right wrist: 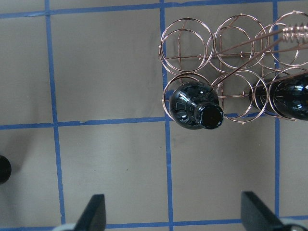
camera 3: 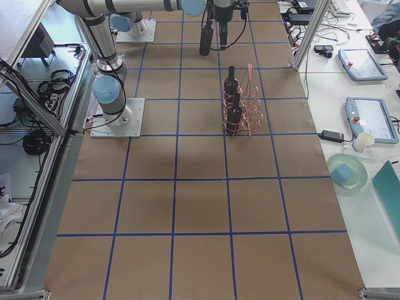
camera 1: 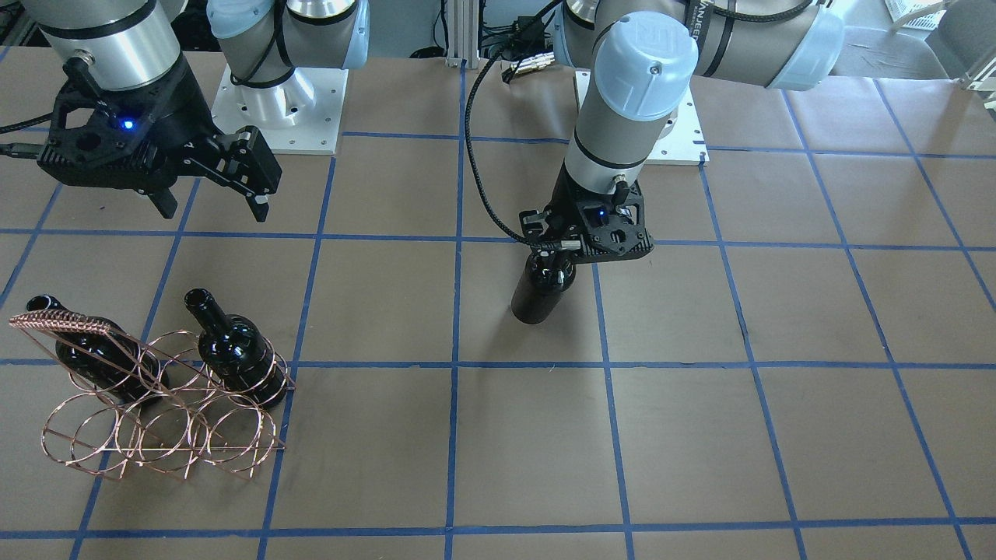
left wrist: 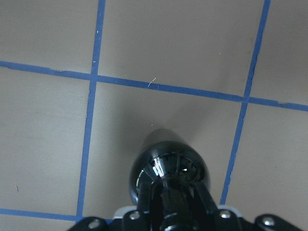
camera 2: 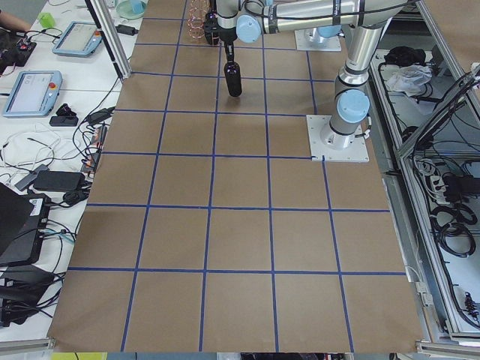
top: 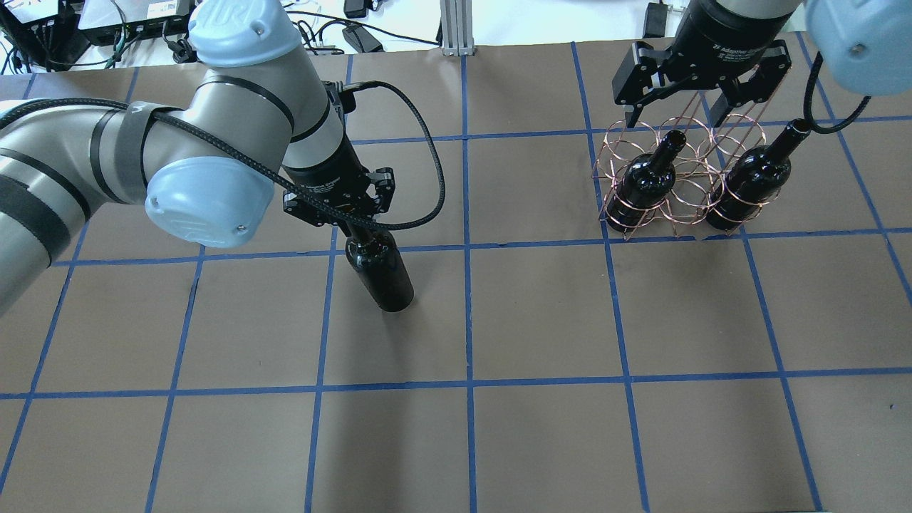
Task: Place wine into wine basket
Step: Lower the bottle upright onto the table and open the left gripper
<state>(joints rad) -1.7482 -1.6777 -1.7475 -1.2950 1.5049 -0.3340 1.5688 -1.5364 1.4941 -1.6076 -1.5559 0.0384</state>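
My left gripper [top: 350,229] is shut on the neck of a glossy black wine bottle [top: 381,274] and holds it upright from above, left of the table's middle. I cannot tell if its base touches the table. It also shows in the front view [camera 1: 541,292] and the left wrist view [left wrist: 168,166]. The copper wire wine basket [camera 1: 62,319] stands far off to the right, with two black bottles [top: 645,178] [top: 755,178] slanted in its outer rings and the middle rings bare. My right gripper [top: 677,107] hangs open and empty above the basket's far side [right wrist: 288,32].
The table is covered in brown paper with a blue tape grid [top: 467,249]. The two arm bases [camera 1: 280,109] stand at the robot's edge. Nothing else lies on the table between the held bottle and the basket.
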